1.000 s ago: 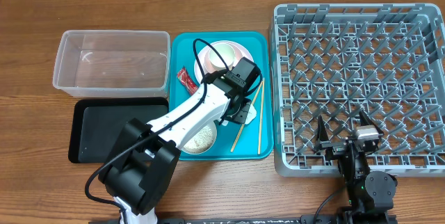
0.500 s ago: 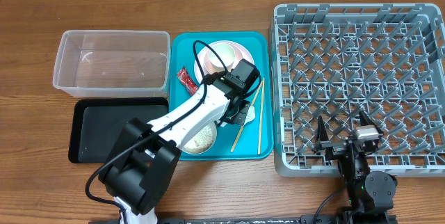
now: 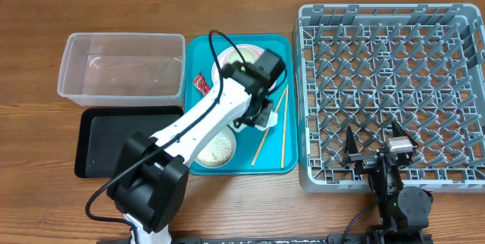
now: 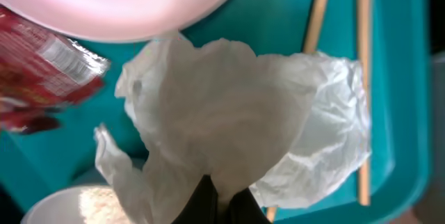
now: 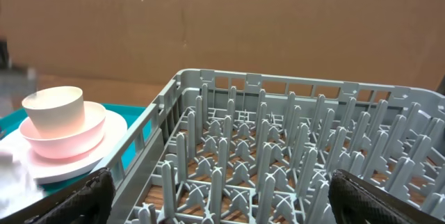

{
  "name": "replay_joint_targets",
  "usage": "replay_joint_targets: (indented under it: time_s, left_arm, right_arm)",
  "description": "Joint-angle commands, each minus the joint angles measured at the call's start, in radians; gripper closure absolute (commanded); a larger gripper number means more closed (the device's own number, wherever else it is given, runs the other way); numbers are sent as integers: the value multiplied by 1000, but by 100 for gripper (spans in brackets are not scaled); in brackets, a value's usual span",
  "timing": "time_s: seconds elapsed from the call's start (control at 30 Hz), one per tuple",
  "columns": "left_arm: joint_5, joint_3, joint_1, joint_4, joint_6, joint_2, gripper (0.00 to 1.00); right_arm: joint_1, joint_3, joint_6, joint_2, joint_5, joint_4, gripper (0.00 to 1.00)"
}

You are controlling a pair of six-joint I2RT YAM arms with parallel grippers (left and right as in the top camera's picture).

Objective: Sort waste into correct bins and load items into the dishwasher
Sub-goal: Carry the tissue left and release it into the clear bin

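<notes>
My left gripper is shut on the crumpled white napkin over the teal serving tray. In the left wrist view the napkin bunches up from the shut gripper. The red wrapper lies to its left, below the pink plate. Two chopsticks lie on the right. A white bowl with rice sits at the tray's near end. The white cup stands on the plate. My right gripper stands open over the near edge of the grey dish rack.
A clear plastic tub stands at the far left of the table. A shallow black tray lies just in front of it. The left arm stretches diagonally across the teal tray's near half.
The left gripper has shut on the napkin and lifted it slightly up off the tray. The right arm has not moved.
</notes>
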Motion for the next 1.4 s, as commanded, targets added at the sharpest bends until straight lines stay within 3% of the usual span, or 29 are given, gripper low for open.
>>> replay_joint_targets:
  time_s: [0.0,0.23,0.5,1.0,1.37]
  left_arm:
    - [-17,143,41,-70,19,1,96]
    - [-16,372,164,-222,19,-1,96]
    - [-12,487,352,-291,19,-1,96]
    - [-15,489,637,-294,8,0,96]
    - [-45,391,702,-264,8,3,96]
  right_arm:
    - [-4,-10,-3,-11,-2,8,0]
    - [-4,-10,-3,-11,-2,8,0]
    - [-4,-10,-3,-11,-2,8,0]
    - [-4,-10,-3,-11,-2,8,0]
    - [-4,-10,-3,-11,-2,8,0]
